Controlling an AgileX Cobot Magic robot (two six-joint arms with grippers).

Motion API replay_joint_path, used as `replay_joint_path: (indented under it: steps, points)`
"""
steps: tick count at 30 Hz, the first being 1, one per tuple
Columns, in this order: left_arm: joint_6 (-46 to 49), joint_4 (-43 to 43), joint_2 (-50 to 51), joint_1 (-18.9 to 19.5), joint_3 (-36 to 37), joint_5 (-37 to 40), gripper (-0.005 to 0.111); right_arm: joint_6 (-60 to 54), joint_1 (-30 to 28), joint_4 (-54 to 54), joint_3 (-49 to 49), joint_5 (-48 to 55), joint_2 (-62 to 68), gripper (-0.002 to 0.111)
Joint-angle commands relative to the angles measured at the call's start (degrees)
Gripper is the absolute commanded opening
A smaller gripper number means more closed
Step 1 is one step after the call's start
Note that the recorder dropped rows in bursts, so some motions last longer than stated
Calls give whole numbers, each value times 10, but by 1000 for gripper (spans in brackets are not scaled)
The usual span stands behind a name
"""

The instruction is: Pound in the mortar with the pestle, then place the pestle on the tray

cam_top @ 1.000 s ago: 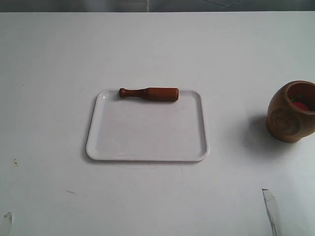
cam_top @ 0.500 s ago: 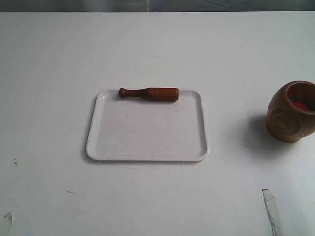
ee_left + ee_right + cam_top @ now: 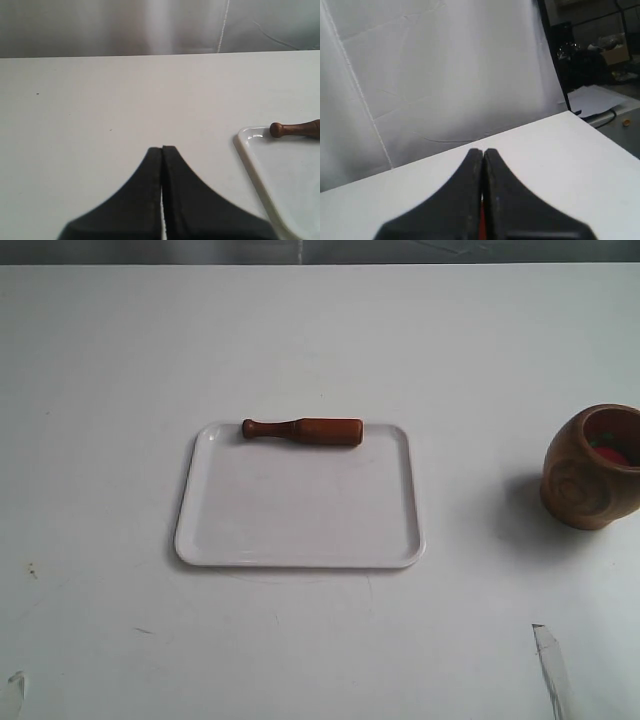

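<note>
The dark reddish-brown pestle (image 3: 305,430) lies flat along the far rim of the white tray (image 3: 300,510), knobbed handle pointing left. At the right edge of the table stands the light-brown mortar (image 3: 583,478), reddish bits showing inside. Neither gripper touches them. In the left wrist view my left gripper (image 3: 162,148) is shut and empty over bare table, with the tray's corner (image 3: 248,150) and the pestle's handle (image 3: 292,129) off to one side. My right gripper (image 3: 483,150) is shut too; a thin red streak shows through the slit between its fingers.
The white table (image 3: 110,390) runs to a grey curtain at the back. Two pale slivers, one (image 3: 15,687) at the near left and one (image 3: 549,660) at the near right, poke in at the front edge. A dark cluttered area (image 3: 590,55) lies beyond the table's end.
</note>
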Motion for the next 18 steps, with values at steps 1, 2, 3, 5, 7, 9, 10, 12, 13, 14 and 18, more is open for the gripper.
replay_joint_path:
  steps: [1, 2, 3, 5, 7, 9, 10, 12, 13, 14, 18]
  points:
    - [-5, -4, -1, -4, 0, -2, 0, 259, 1, -216, 2, 54, -1, 0]
    - [-5, -4, -1, -4, 0, -2, 0, 278, 1, -248, 2, 68, -1, 0]
    - [-5, -4, -1, -4, 0, -2, 0, 280, 1, -274, 2, 84, -1, 0]
    - [-5, -4, -1, -4, 0, -2, 0, 278, 1, -314, 2, 101, -1, 0]
    - [-5, -4, -1, -4, 0, -2, 0, 250, 1, -327, 2, 109, -1, 0]
    - [-5, -4, -1, -4, 0, -2, 0, 211, 1, -327, 2, 119, -1, 0]
    - [-5, -4, -1, -4, 0, -2, 0, 204, 1, -327, 2, 126, -1, 0]
    - [-5, -4, -1, -4, 0, -2, 0, 189, 1, -327, 2, 143, -1, 0]
    - [-5, -4, -1, -4, 0, -2, 0, 189, 1, -327, 2, 143, -1, 0]
    - [-5, -4, -1, -4, 0, -2, 0, 189, 1, -327, 2, 143, -1, 0]
    - [-5, -4, -1, -4, 0, -2, 0, 161, 1, -327, 2, 143, -1, 0]
